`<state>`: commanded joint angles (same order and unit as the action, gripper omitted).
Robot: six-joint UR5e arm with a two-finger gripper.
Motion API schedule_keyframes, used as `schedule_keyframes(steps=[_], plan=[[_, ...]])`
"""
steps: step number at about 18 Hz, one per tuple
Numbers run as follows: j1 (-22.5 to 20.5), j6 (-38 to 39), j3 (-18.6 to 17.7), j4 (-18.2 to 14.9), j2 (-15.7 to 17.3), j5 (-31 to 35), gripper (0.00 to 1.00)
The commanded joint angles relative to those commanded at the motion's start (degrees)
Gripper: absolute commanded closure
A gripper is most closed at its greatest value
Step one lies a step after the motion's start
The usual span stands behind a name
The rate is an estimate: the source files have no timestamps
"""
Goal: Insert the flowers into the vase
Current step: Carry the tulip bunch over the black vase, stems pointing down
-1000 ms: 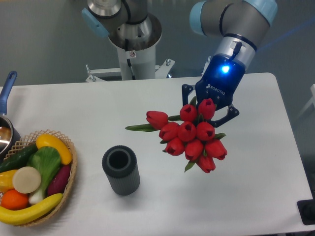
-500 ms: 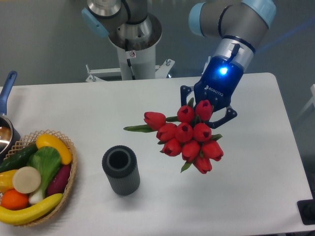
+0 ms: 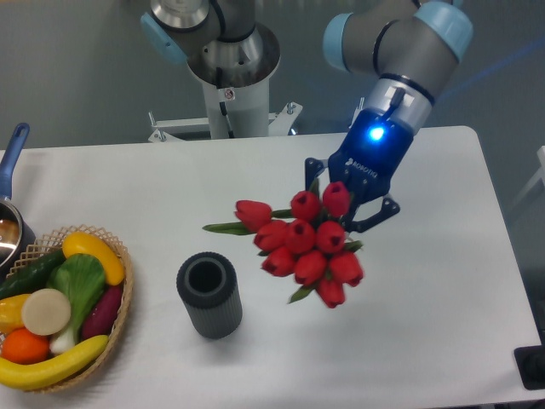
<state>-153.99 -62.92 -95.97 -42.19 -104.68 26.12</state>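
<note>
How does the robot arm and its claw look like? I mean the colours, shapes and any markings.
The arm is made of round grey tubes with light blue caps at the joints. A silver ring joins the wrist to the claw. The claw has a glossy blue body with a glowing blue light, white "ROBOTIQ" lettering and dark linked fingers.

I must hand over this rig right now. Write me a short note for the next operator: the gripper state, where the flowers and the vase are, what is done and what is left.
Gripper: shut on the flowers, holding the bunch in the air with the red heads toward the camera; the fingers are mostly hidden behind the heads.
Vase: upright on the table, mouth open and empty, left of and lower in the picture than the bunch, not touching it.
Done: flowers picked up and carried.
Left: bring the bunch above the vase mouth, probably turn the stems downward, lower them in, open the gripper.
Nearby: a basket of fruit and vegetables stands left of the vase.
</note>
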Motion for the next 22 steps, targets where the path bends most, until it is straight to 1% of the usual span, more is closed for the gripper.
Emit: schedule_keyframes(steps=[2, 5, 7, 9, 13, 16, 20, 22], plan=[[0.3, -3.2, -0.9, 0.4, -0.9, -5.2, 0.72], [0.4, -8.6, -4.3, 0.4, -0.9, -11.1, 0.72], [0.3, -10.0, -5.2, 0.4, -0.8, -15.6, 0.72], [0.4, -10.0, -5.2, 0.4, -0.8, -19.7, 0.72], [0.6, -9.9, -6.2, 0.3, -0.2, -22.2, 0.72], [0.7, -9.7, -6.2, 0.3, 0.1, -25.1, 0.72], [2.0, -9.6, -6.2, 0.3, 0.1, -25.6, 0.72], [3.3, -9.6, -6.2, 0.2, 0.0, -25.7, 0.72]])
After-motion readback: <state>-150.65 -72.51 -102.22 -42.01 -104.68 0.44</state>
